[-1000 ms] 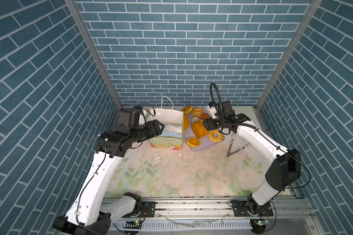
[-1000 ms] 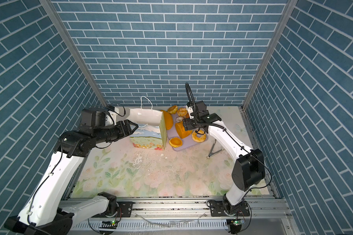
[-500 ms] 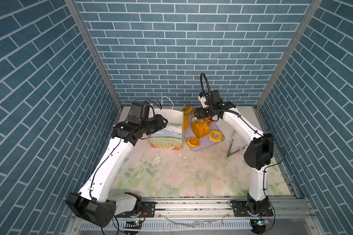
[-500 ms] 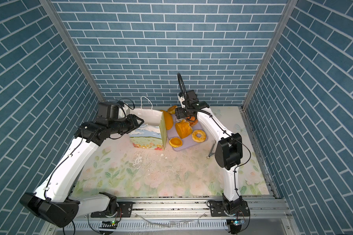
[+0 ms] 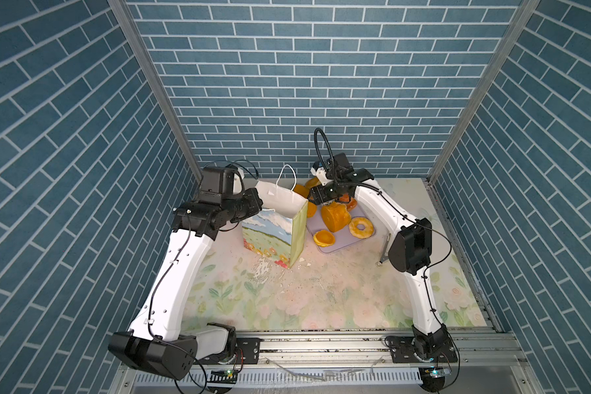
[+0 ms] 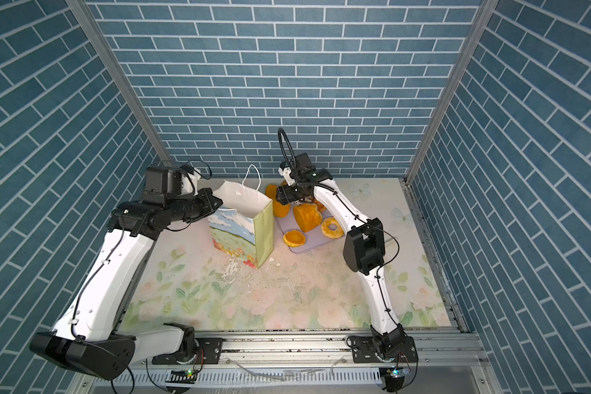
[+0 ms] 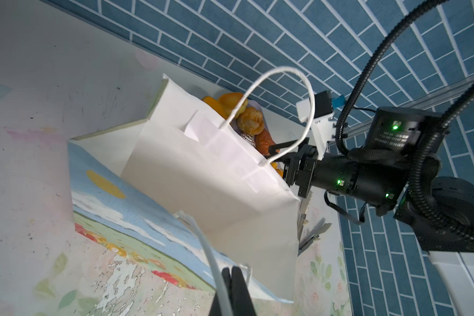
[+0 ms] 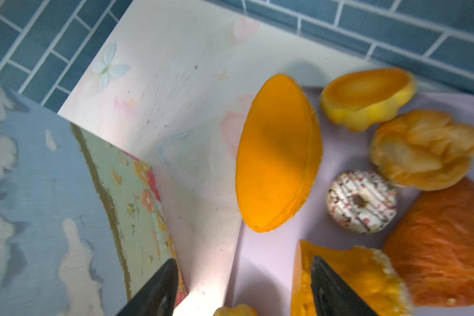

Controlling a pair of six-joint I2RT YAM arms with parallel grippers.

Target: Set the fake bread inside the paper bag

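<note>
The paper bag [image 5: 273, 235] [image 6: 239, 232] stands upright with its mouth open. My left gripper [image 5: 257, 206] [image 7: 232, 273] is shut on the bag's near rim [image 7: 244, 270], beside a cord handle. My right gripper [image 5: 326, 203] [image 8: 244, 261] hangs open and holds nothing, over the gap between the bag and the fake bread. Below it lie the long oval loaf [image 8: 277, 153], the cylinder loaf [image 5: 335, 218] [image 8: 348, 273], a speckled doughnut [image 8: 361, 201] and a croissant [image 8: 443, 246]. Nearer the front sit a ring doughnut [image 5: 360, 228] and a small bun [image 5: 324, 237].
The pastries rest on a lavender tray [image 5: 342, 246] right of the bag. Metal tongs [image 5: 384, 249] lie right of the tray, partly behind my right arm. Crumbs and scuffed paint mark the flowered mat [image 5: 287, 293]. Brick walls close in on three sides.
My left gripper has swung in to the bag's left rim and shut there. The right gripper, still open, has moved left across the tray toward the bag.
</note>
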